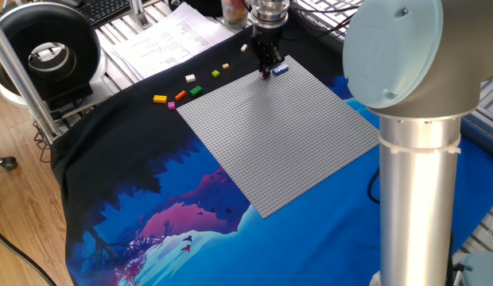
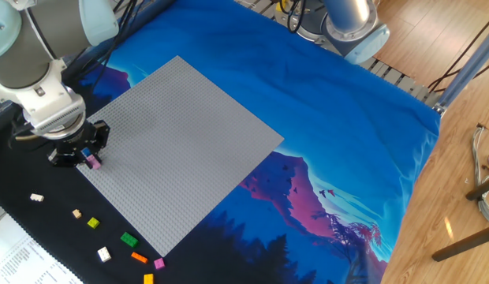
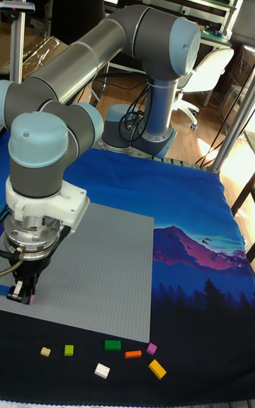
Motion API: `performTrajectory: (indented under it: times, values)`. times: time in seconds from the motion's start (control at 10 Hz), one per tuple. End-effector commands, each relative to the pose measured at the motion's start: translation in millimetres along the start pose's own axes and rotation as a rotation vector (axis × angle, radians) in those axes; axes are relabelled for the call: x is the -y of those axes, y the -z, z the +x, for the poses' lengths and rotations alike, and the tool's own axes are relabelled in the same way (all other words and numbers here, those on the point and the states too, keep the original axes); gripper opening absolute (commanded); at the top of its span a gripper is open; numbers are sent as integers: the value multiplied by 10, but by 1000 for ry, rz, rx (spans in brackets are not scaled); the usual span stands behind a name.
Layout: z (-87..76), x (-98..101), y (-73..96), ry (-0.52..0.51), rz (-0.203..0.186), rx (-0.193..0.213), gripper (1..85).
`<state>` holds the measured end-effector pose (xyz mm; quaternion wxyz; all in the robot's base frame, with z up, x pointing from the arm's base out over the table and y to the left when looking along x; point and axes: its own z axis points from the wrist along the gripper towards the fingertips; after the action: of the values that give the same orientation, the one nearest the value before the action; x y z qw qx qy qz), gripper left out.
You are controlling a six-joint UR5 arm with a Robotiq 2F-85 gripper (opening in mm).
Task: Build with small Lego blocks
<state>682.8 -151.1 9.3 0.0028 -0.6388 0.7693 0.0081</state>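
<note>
My gripper (image 1: 265, 68) (image 2: 85, 156) (image 3: 21, 292) points straight down over the corner of the grey baseplate (image 1: 282, 131) (image 2: 177, 138) (image 3: 99, 277). It is shut on a small pink brick (image 1: 266, 75) (image 2: 95, 163) that sits at or just above the studs. A blue brick (image 1: 280, 69) rests on the plate right beside it. Loose small Lego blocks lie on the black cloth off the plate's edge: yellow (image 1: 160, 99) (image 3: 157, 369), orange (image 1: 180, 95) (image 2: 139, 257), green (image 1: 196, 90) (image 2: 129, 239) (image 3: 112, 345), white (image 1: 190, 78) (image 2: 104, 254), lime (image 1: 216, 74) (image 2: 93, 223), tan (image 1: 226, 66) (image 2: 37, 197), another pink one (image 2: 158, 263).
The arm's thick column (image 1: 413, 191) stands at the near right of one fixed view. Printed paper sheets (image 1: 167, 40) and a round black device (image 1: 48, 52) lie beyond the loose bricks. A blue mountain-print cloth (image 2: 331, 118) covers the table around the plate.
</note>
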Motion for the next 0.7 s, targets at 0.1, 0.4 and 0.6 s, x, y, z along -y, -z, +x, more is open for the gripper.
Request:
performTrajectory:
  times: [0.1, 0.4, 0.6]
  values:
    - [-27, 27, 8, 23, 8, 10, 177]
    - [48, 44, 9, 83, 15, -21, 177]
    - [62, 32, 6, 87, 11, -20, 177]
